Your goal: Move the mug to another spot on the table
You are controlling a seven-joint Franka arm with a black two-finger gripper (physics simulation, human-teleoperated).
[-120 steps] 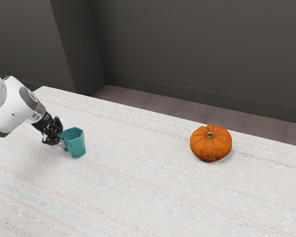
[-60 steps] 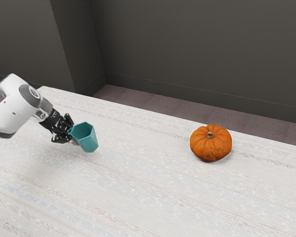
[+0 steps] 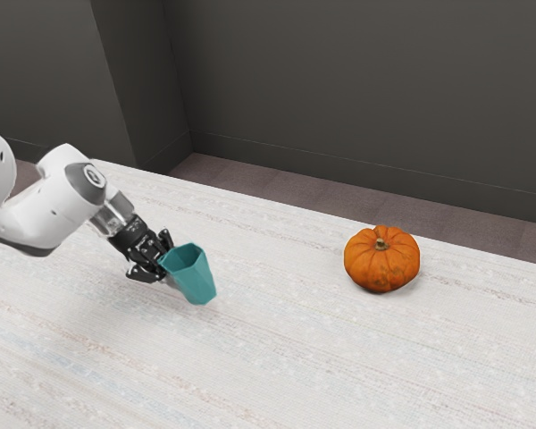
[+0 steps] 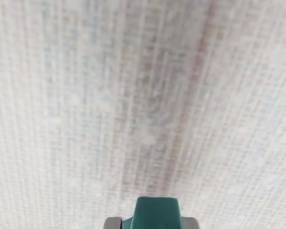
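An orange pumpkin [image 3: 381, 259] is seen resting upright on the table [image 3: 339, 357], toward the exterior view's right and near the far edge. Its ribbed skin is mottled with darker patches, and a short brown stem [image 3: 381, 242] is set in its top. The tabletop is finished in a pale, whitish weave-like grain with faint streaks; the same streaked surface [image 4: 133, 95] is seen in the wrist view. Beyond the far edge a strip of brownish floor [image 3: 411, 210] is visible, bounded by dark grey walls [image 3: 384, 80] with a low baseboard [image 3: 366, 165].
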